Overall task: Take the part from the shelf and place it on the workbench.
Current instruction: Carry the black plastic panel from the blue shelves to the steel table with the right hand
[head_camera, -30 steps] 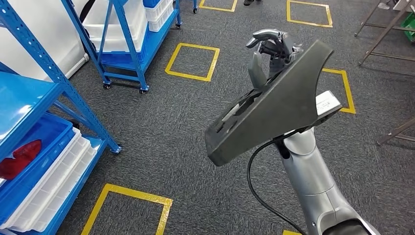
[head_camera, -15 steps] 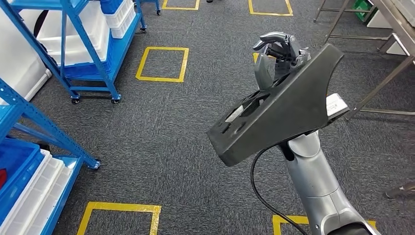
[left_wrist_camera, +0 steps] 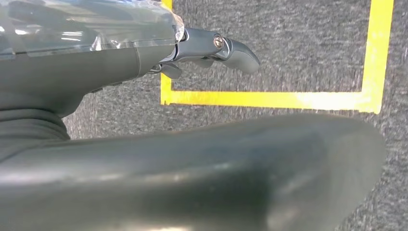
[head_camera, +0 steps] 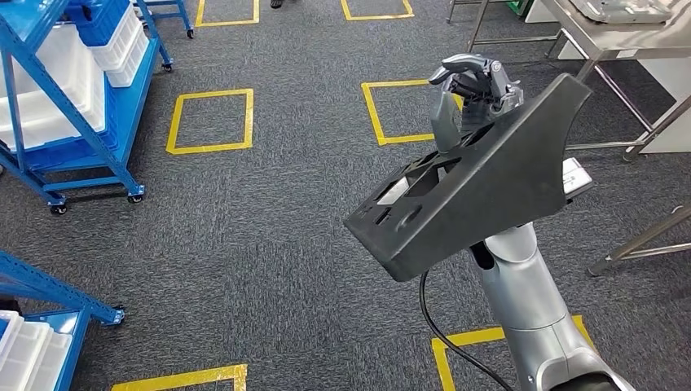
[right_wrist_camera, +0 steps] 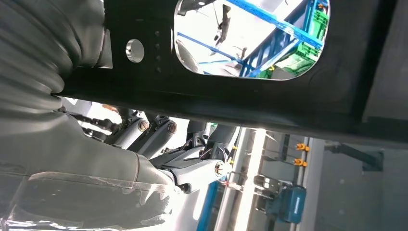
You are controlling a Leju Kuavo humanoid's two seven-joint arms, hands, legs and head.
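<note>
Above the grey carpet, the right hand grips the tilted black part; left hand's state unclear.

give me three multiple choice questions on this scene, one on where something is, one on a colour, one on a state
1. Where is the workbench in the head view?
A. upper right, beyond the held part
B. lower left, beside the shelf
C. directly under the right arm

2. What colour are the taped squares on the floor?
A. red
B. yellow
C. white

3. What is the right hand doing?
A. hanging with nothing in it
B. resting on the workbench
C. holding the dark grey part up off the floor

Answers:
1. A, the metal bench top and legs stand at the upper right of the head view.
2. B, the tape outlines on the grey carpet are yellow.
3. C, its fingers curl beyond the part's far edge, and the part is up in the air above the carpet.
</note>
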